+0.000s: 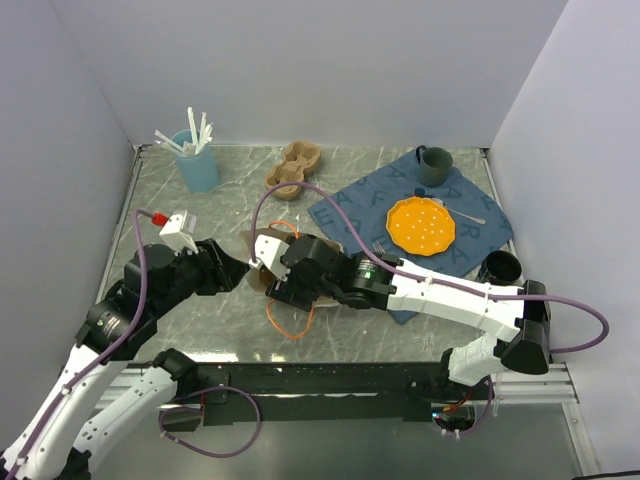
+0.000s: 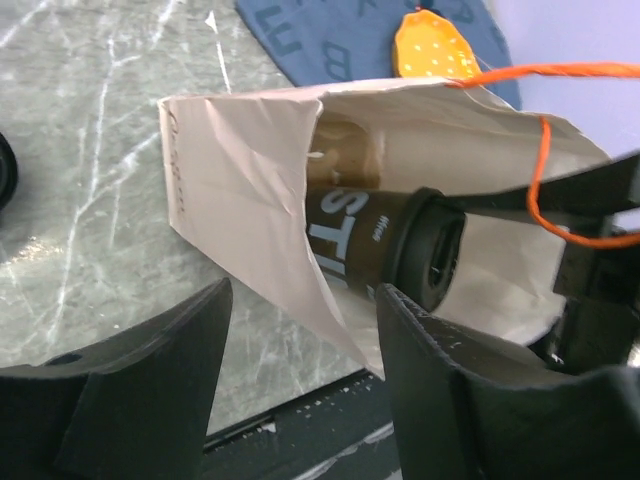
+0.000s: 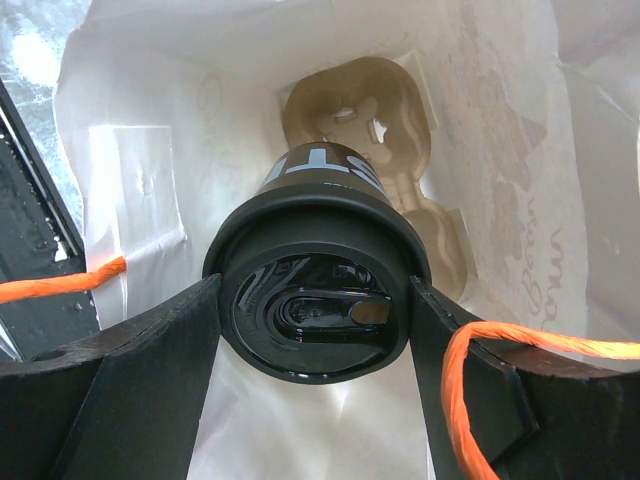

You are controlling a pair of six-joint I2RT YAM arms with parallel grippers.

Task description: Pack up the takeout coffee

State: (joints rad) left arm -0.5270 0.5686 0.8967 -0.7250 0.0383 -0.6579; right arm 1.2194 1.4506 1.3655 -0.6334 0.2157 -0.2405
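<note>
The left gripper (image 2: pixel 305 300) stands with its jaws well apart. The folded upper edge of a white paper bag (image 2: pixel 240 200) reaches between them, unpinched. The bag stands upright on the grey marbled table (image 1: pixel 200 215), orange cord handles (image 1: pixel 285 325) trailing from its mouth. Inside that mouth, the right gripper (image 3: pixel 315 290) clamps the takeout coffee (image 3: pixel 318 240), a dark brown paper cup with white lettering, its fingers pressing both sides of the black plastic lid. A tan moulded-pulp cup carrier (image 3: pixel 370 110) sits deeper in the bag. Farther back lie a blue lettered cloth (image 1: pixel 360 200), a scalloped orange plate (image 1: pixel 420 225), a teal handled mug (image 1: pixel 433 165) and a light-blue cup of white sticks (image 1: pixel 197 160).
</note>
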